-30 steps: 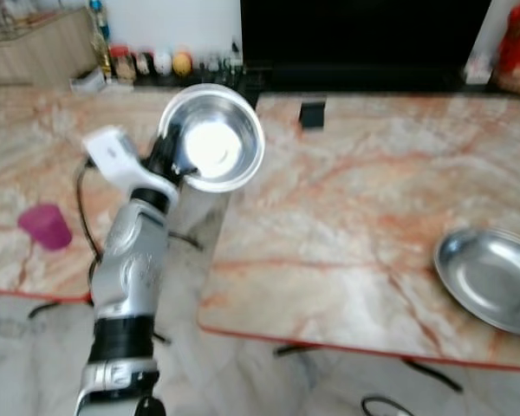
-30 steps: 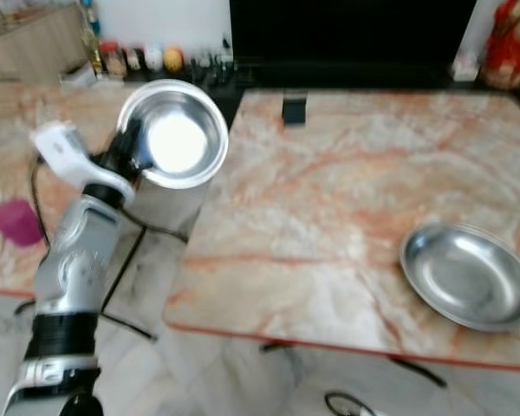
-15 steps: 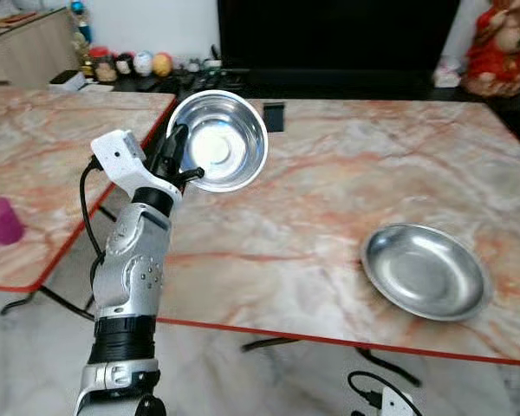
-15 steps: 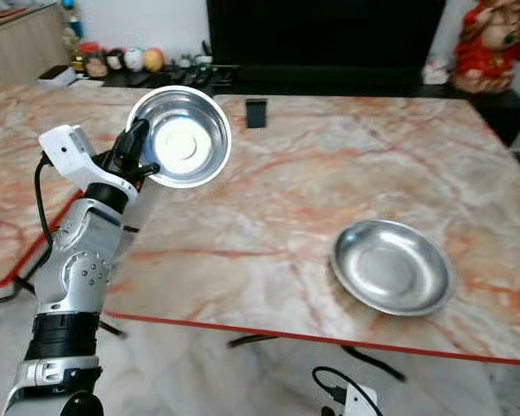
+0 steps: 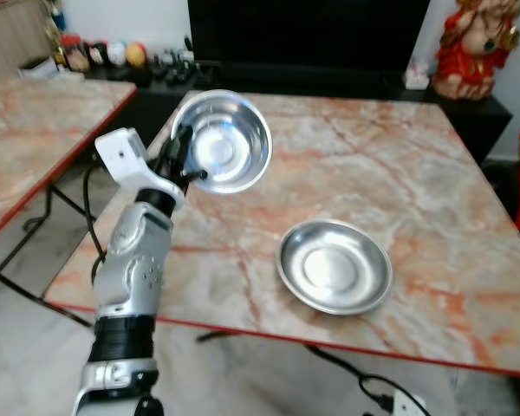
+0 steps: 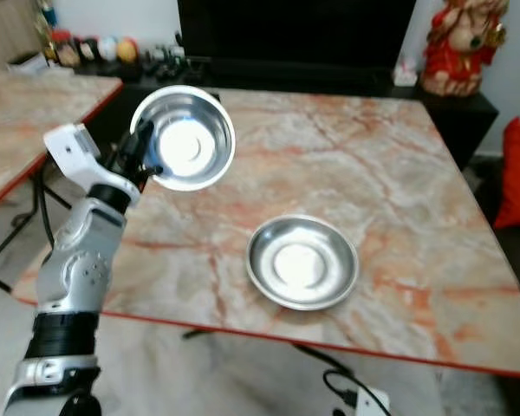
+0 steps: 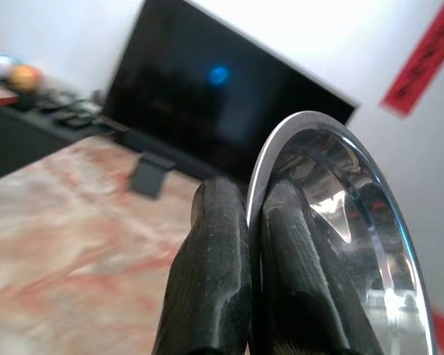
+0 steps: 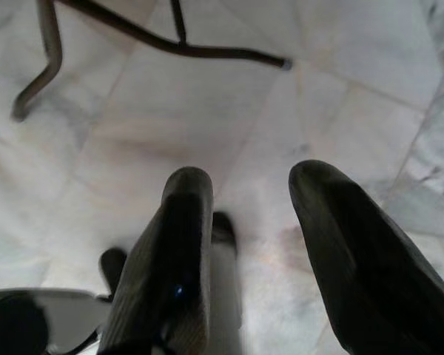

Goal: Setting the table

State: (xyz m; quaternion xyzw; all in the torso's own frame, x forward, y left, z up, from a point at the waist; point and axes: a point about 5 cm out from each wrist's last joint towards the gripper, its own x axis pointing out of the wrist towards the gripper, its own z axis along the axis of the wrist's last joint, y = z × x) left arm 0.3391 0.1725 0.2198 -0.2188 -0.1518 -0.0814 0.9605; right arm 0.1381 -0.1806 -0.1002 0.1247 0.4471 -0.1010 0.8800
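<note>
My left gripper (image 5: 184,158) is raised over the near left part of the marble table (image 5: 399,182) and is shut on the rim of a steel bowl (image 5: 223,141), which is tipped so its hollow faces me. In the left wrist view the two black fingers (image 7: 214,274) pinch the steel bowl (image 7: 355,244) by its edge. A shallow steel plate (image 5: 334,265) lies flat on the table to the right of the bowl, nearer the front edge. My right gripper (image 8: 244,244) hangs open over the floor.
A second marble table (image 5: 35,121) stands to the left with a gap between. Behind the table are a dark screen (image 5: 303,39), small items on a low shelf (image 5: 113,56) and a red figurine (image 5: 468,48). A cable (image 5: 373,381) hangs from the mount on my right gripper.
The camera has swung to the right, so the plate now sits near the middle of the view and the left table has slid to the edge. The left gripper still holds the bowl up.
</note>
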